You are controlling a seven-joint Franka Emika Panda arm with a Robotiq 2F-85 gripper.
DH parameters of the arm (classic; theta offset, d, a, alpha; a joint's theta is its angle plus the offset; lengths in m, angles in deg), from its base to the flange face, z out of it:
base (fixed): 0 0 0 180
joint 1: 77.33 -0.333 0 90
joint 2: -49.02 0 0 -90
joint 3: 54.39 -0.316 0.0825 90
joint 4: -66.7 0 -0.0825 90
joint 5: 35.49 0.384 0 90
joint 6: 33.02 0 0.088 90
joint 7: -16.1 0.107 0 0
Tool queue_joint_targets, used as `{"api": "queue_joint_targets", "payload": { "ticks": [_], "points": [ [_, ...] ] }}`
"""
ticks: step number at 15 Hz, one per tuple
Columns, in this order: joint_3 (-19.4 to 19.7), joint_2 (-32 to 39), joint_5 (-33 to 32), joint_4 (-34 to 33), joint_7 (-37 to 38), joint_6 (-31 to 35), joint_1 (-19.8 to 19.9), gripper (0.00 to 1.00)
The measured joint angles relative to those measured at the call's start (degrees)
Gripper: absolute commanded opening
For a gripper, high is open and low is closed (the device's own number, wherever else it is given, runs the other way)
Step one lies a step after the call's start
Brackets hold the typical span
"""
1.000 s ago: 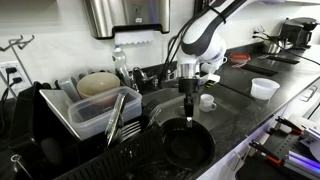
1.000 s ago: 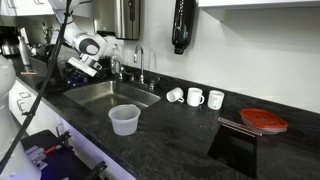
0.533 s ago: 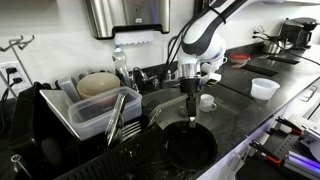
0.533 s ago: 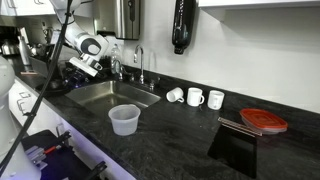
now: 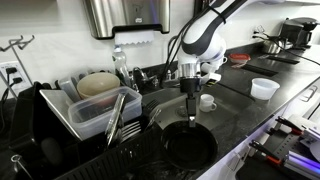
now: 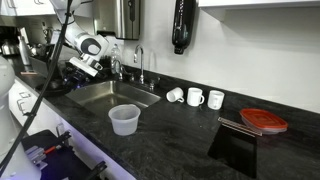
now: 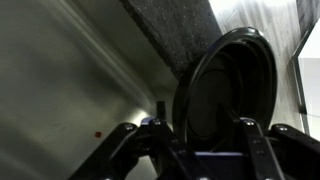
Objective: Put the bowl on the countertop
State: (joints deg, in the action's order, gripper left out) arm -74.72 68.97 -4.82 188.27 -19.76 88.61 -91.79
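Observation:
The black bowl (image 5: pixel 190 147) rests on the dark speckled countertop (image 5: pixel 245 118) close to its front edge, beside the sink. My gripper (image 5: pixel 190 118) points down at a slant over the bowl's far rim. In the wrist view the bowl (image 7: pixel 225 85) fills the middle, and my gripper (image 7: pixel 203 126) stands open with its fingers (image 7: pixel 161 130) on either side of the rim, a small gap showing on the left. In an exterior view the gripper (image 6: pixel 73 72) hangs left of the sink, and the bowl is hard to make out there.
A dish rack (image 5: pixel 88 112) with a beige bowl stands beside the black bowl. The steel sink (image 6: pixel 110 95) holds a small white cup (image 5: pixel 207 101). A clear plastic container (image 6: pixel 124 119) sits near the counter's front edge. White mugs (image 6: pixel 205 97) and a red lid (image 6: pixel 265 120) lie farther along.
The jaws have spread apart from shut on the bowl's rim. The bowl has settled on the countertop, and the arm has stayed in place.

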Motion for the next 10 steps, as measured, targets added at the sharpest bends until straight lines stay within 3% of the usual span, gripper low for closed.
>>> {"api": "queue_joint_targets", "payload": {
  "ticks": [2, 3, 10],
  "points": [
    [0.18, -0.19, -0.47, -0.02, 0.62, 0.71, 0.06, 0.99],
    [0.34, -0.35, -0.91, -0.04, 0.97, 1.25, 0.12, 1.0],
    [1.29, -3.77, -2.26, 0.79, 1.79, 2.6, 2.46, 1.0]
  ]
}}
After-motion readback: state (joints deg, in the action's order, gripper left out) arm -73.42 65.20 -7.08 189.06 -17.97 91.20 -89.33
